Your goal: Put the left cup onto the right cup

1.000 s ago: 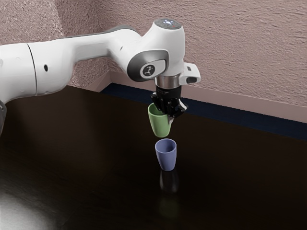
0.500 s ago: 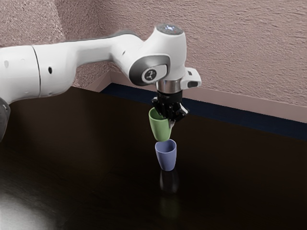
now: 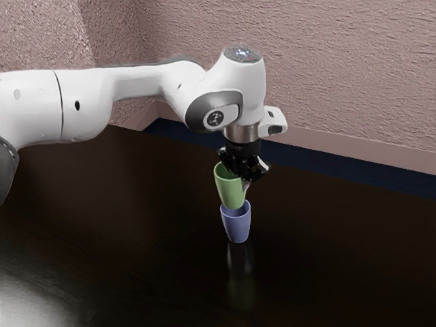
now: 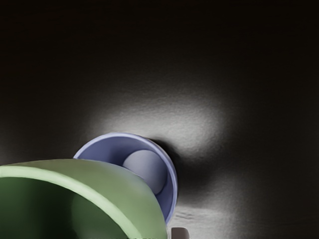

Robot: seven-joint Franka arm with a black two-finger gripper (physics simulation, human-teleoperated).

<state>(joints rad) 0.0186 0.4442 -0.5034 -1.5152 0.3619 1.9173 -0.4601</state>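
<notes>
Green cup (image 3: 230, 189) is held off the table (image 3: 102, 245), directly above the blue cup (image 3: 236, 224), with its base at the blue cup's mouth. Whether the base has entered the mouth or only touches the rim cannot be told. The green cup is tilted, its open top leaning away from the blue cup's axis toward the exterior view's left.

The gripper (image 3: 244, 172) is clamped on the green cup's rim, on the side toward the exterior view's right. One finger is inside the wall and one outside.

The blue cup stands upright on the table, mouth up, with its reflection on the dark surface just below it. In the wrist view the green cup (image 4: 75, 199) overlaps one side of the blue cup (image 4: 168, 172), and the blue cup's inner floor is partly visible past it.

The arm (image 3: 136, 88) reaches over the table to a point above the blue cup. A rough pink wall (image 3: 340, 61) stands behind the blue cup.
</notes>
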